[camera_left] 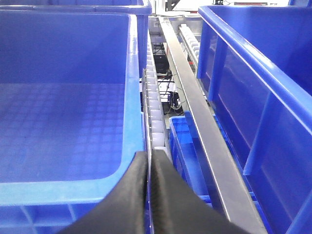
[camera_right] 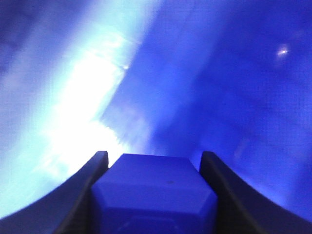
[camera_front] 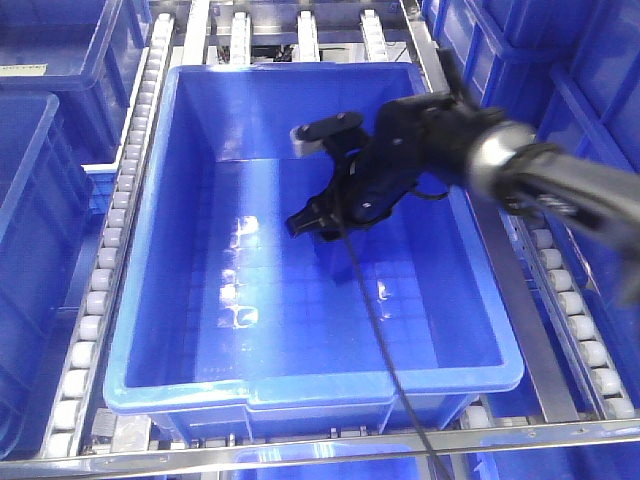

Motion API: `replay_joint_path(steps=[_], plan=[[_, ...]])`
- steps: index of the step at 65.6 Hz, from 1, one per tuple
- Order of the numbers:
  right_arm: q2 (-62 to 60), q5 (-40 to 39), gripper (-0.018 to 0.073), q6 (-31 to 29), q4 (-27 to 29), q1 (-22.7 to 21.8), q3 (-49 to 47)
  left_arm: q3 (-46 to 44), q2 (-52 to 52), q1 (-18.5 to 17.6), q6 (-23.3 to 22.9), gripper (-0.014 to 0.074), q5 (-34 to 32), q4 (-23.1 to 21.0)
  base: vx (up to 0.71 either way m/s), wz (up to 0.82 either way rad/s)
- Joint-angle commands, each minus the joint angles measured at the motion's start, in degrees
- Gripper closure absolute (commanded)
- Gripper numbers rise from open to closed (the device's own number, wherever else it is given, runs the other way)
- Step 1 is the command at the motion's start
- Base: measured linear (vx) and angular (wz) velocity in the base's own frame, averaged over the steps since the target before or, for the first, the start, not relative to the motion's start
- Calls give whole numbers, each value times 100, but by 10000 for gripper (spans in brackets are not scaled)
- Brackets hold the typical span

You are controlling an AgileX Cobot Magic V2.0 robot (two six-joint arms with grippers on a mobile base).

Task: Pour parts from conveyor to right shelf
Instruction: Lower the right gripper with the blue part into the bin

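My right gripper (camera_front: 312, 222) reaches down into the large blue crate (camera_front: 140, 300) on the right shelf (camera_front: 574, 318), hanging above the grid floor near the crate's middle. In the right wrist view the gripper (camera_right: 153, 158) is shut on the part (camera_right: 153, 195), a boxy bright-blue block held between the two dark fingers (camera_right: 80, 195), with the crate's glaring blue inside behind it. In the front view the block is hard to tell apart from the crate. My left gripper (camera_left: 148, 157) is shut with nothing in it, over a roller rail (camera_left: 155, 105) between two crates.
More blue crates stand on both sides (camera_front: 40, 200) (camera_front: 520, 60). White roller rails (camera_front: 100, 290) and steel frame bars (camera_left: 195, 112) run along the crate. A black cable (camera_front: 375, 330) trails from the right arm across the crate to the front rim. A lower crate (camera_left: 187, 146) shows below the rail.
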Motion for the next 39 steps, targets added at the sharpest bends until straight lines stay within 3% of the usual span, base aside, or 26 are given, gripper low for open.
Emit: replay_joint_path(steps=[1, 39], plan=[[-86, -87, 564, -48, -27, -23, -419, -110, -67, 16, -49, 603, -413, -45, 0, 0], [344, -197, 545, -48, -27, -23, -468, -110, -67, 16, -49, 603, -413, -45, 0, 0]])
